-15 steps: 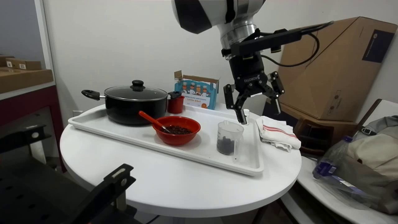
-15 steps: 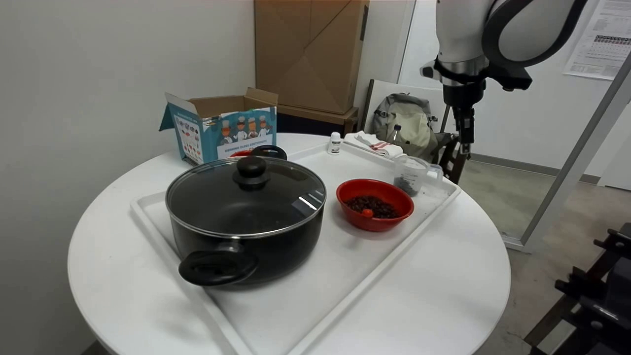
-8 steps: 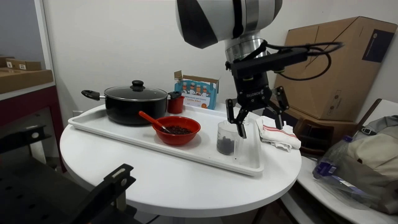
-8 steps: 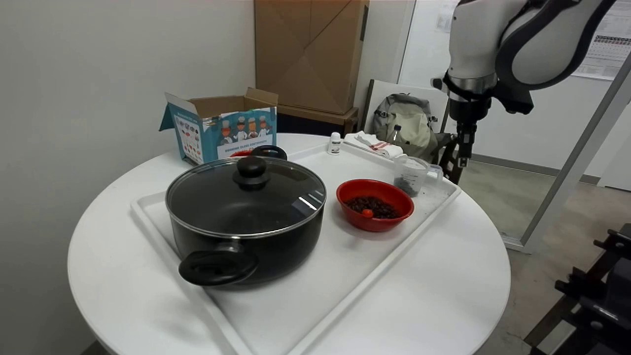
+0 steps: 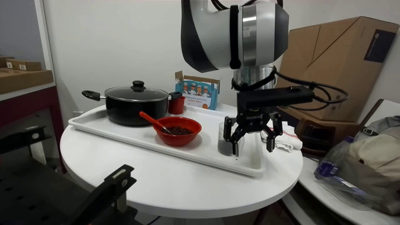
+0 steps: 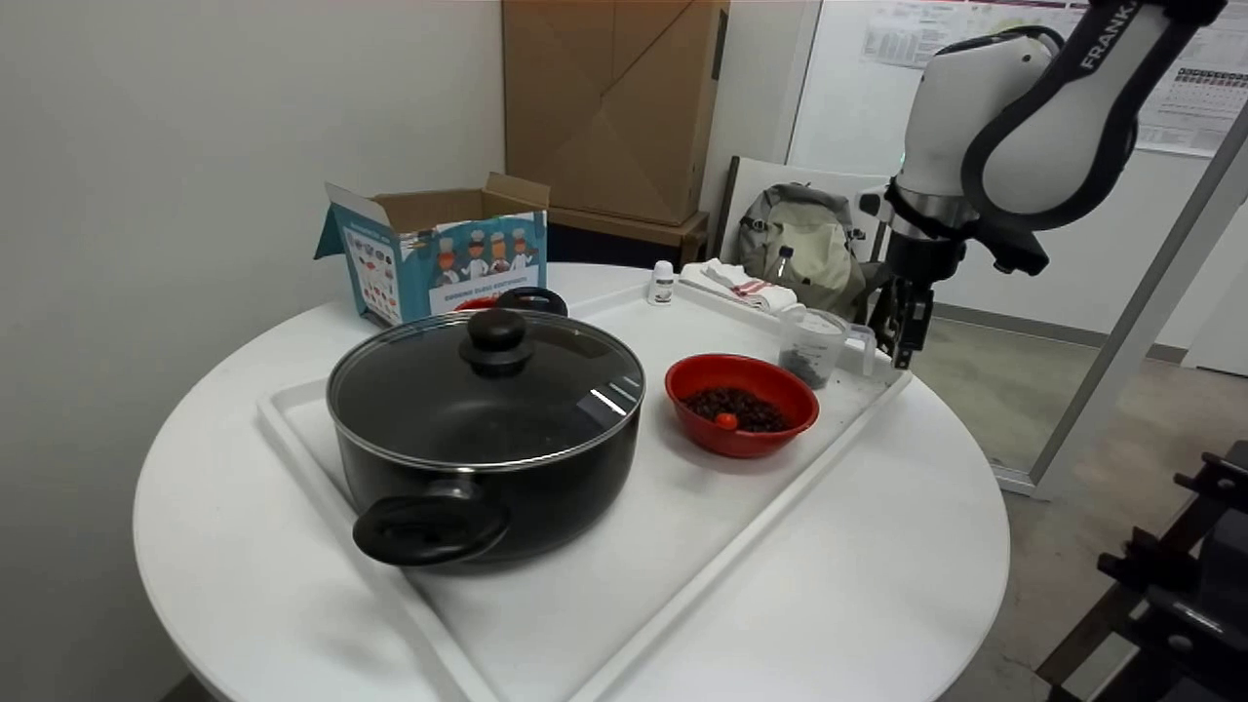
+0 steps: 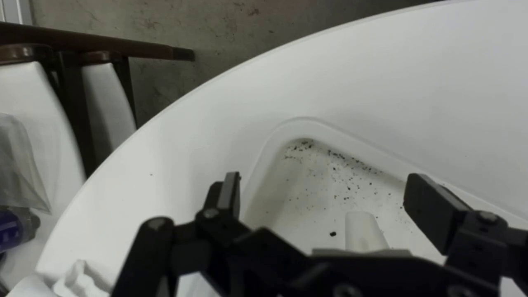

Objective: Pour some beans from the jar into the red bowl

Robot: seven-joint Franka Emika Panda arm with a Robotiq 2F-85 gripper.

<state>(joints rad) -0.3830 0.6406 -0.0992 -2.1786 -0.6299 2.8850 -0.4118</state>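
The clear jar (image 5: 222, 132) stands upright on the tray with dark beans (image 5: 224, 147) in its bottom. It also shows in the other exterior view (image 6: 817, 334). Its handle (image 7: 363, 231) shows in the wrist view between the spread fingers, its body hidden behind the gripper. The red bowl (image 5: 178, 142) holds dark reddish beans and a red-handled spoon (image 5: 151, 121); it also shows in an exterior view (image 6: 726, 441). My gripper (image 5: 253, 148) is open and empty, pointing down at the jar's handle side and partly covering the jar. In an exterior view the gripper (image 6: 903, 361) is just beyond the handle.
The white tray (image 5: 131, 139) has a raised rim and dark crumbs in its near corner. The black lidded pot (image 5: 136, 109), a red cup (image 5: 177, 105) and a blue box (image 5: 200, 93) stand behind the bowl. A white bottle (image 6: 662, 285) and a folded towel (image 5: 282, 139) lie beyond the jar.
My gripper has come down from above the jar to the height of its handle, turning to point more straight down. It has stayed open. The jar and bowl have not moved.
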